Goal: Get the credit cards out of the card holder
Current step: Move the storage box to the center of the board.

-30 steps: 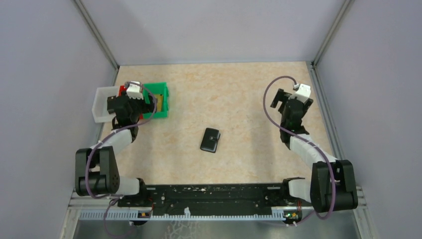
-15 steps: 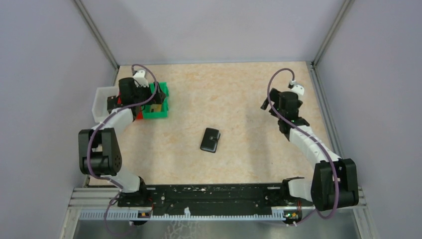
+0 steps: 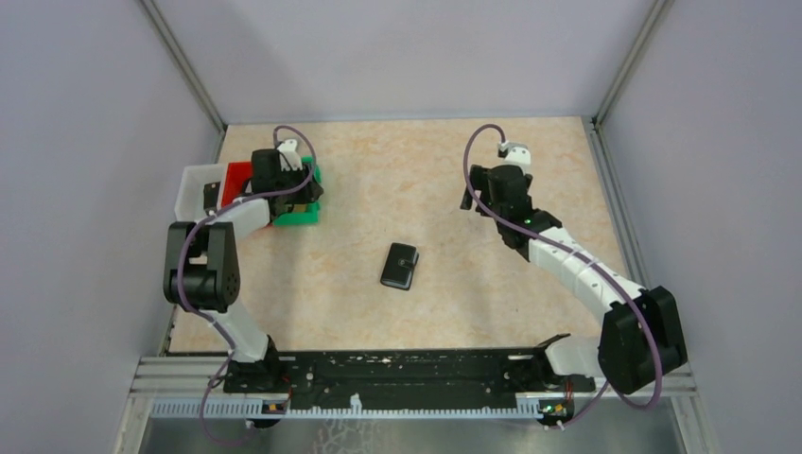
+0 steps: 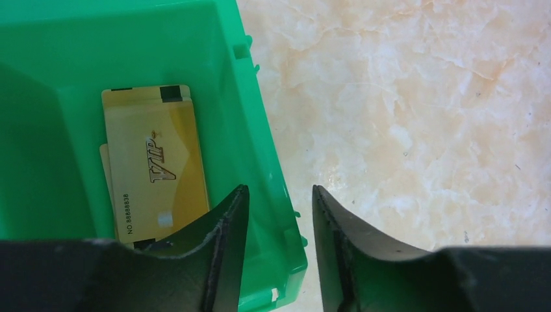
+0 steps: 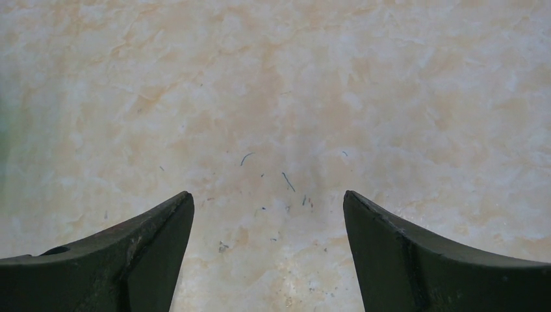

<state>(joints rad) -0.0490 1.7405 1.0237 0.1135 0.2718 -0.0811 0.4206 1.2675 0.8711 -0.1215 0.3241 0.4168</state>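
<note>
While the holder (image 3: 400, 266) lies shut in the middle of the table (image 3: 473, 312), well apart from both arms, the gold cards (image 4: 156, 169) sit flat on the floor of the green bin (image 4: 130, 39) at the far left. At least two are stacked, slightly offset. My guess is that the bin is where cards go once pulled, which would explain them being there and not in the holder.

The left gripper (image 4: 279, 188) hangs over that bin's right wall with its jaws partly spread and the wall between them. The right gripper (image 5: 268, 194) hovers over bare table at the far right, spread wide and empty. Neither is placed to work on the holder yet.

From above, the holder's long axis runs near to far, its far end leaning a little right; the strap tab seems to sit toward that far end. In the left wrist view the cards' long axis runs top to bottom, lettering along it. Whether other cards remain inside the holder, I cannot tell.
</note>
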